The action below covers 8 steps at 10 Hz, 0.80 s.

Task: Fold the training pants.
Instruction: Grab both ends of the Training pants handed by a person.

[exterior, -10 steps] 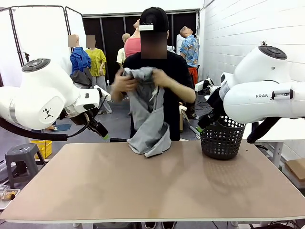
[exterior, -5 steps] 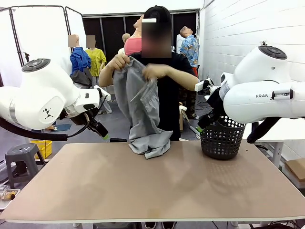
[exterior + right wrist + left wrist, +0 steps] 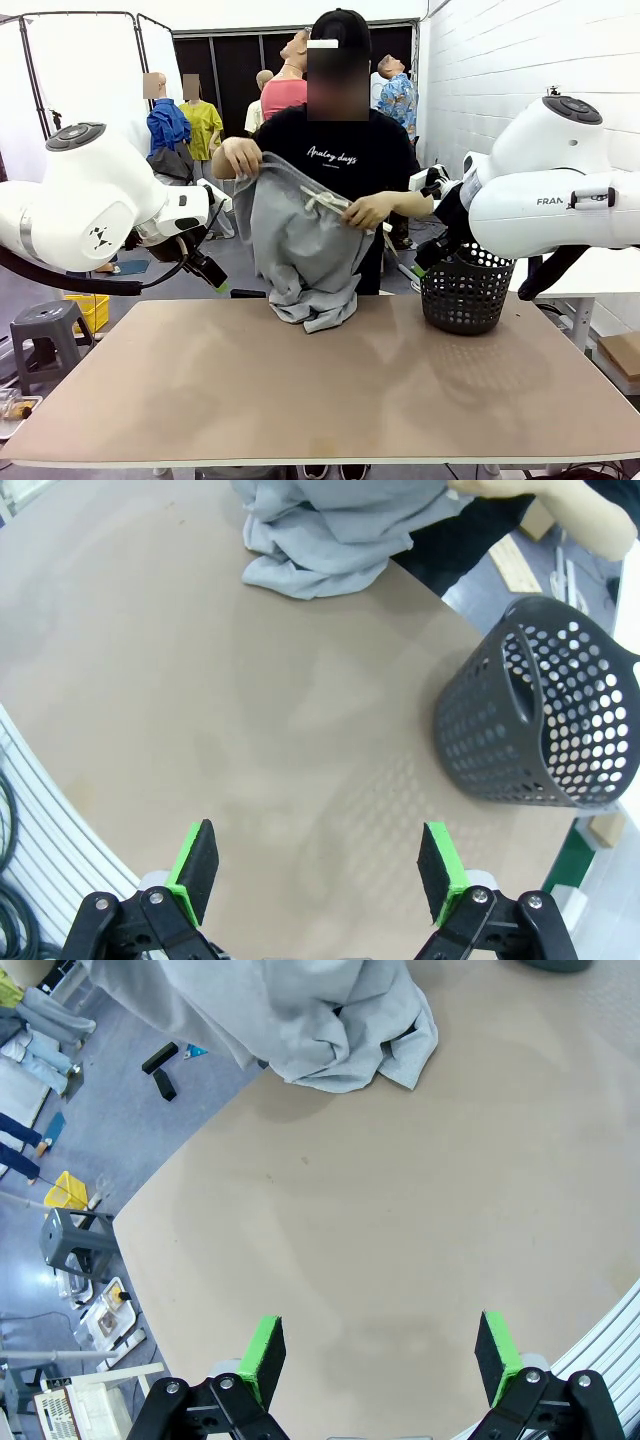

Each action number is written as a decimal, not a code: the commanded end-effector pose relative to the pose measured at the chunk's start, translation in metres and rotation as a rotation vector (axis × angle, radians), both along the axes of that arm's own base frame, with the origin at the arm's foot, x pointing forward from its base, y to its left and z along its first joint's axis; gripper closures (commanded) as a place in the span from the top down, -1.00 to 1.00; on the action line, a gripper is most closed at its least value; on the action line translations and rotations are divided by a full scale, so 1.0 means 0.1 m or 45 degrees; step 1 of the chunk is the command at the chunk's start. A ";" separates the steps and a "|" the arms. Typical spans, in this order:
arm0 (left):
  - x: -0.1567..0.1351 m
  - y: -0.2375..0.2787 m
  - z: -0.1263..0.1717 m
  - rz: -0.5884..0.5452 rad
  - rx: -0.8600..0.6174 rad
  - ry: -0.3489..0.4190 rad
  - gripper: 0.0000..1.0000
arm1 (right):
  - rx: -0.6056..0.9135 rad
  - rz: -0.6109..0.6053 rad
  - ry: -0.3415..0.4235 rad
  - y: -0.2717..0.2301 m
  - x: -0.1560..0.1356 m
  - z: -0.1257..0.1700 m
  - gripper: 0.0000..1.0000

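Person's hands [image 3: 240, 155] hold light grey jersey training pants [image 3: 300, 240] at the tabletop's [image 3: 320, 390] twelve o'clock; left gripper [image 3: 380, 1355] and right gripper [image 3: 318, 865] stand spread.

A white brick wall [image 3: 500, 70] runs along the right, and white screen panels [image 3: 85, 70] stand at the left beside a dark backdrop [image 3: 225, 75]. The floor [image 3: 245, 262] is grey. A brown table [image 3: 330, 390] spans the foreground, with a grey stool [image 3: 45, 330] near its left corner.
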<state>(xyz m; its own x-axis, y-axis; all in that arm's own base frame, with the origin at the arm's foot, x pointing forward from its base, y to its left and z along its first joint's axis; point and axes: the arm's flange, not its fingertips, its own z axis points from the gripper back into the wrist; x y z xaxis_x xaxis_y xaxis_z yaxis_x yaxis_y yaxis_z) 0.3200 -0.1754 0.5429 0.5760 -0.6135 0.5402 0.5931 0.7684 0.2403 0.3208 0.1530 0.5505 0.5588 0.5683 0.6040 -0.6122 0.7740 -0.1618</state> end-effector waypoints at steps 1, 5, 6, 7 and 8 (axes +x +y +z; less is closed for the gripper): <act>0.00 0.00 -0.01 -0.010 0.001 0.002 1.00 | -0.005 0.002 0.004 0.00 0.01 -0.02 1.00; 0.00 0.00 -0.01 -0.010 0.001 0.002 1.00 | -0.005 0.002 0.004 0.00 0.01 -0.02 1.00; 0.00 0.00 -0.01 -0.010 0.001 0.002 1.00 | -0.005 0.002 0.004 0.00 0.01 -0.02 1.00; 0.00 0.00 -0.01 -0.010 0.001 0.002 1.00 | -0.005 0.002 0.004 0.00 0.01 -0.02 1.00; 0.00 0.00 -0.01 -0.010 0.001 0.002 1.00 | -0.005 0.002 0.004 0.00 0.01 -0.02 1.00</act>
<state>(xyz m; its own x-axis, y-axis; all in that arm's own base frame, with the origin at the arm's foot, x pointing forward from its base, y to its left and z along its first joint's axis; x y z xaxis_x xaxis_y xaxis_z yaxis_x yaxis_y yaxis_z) 0.3200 -0.1755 0.5429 0.5760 -0.6135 0.5402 0.5932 0.7684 0.2403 0.3208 0.1530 0.5505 0.5588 0.5683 0.6040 -0.6122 0.7740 -0.1618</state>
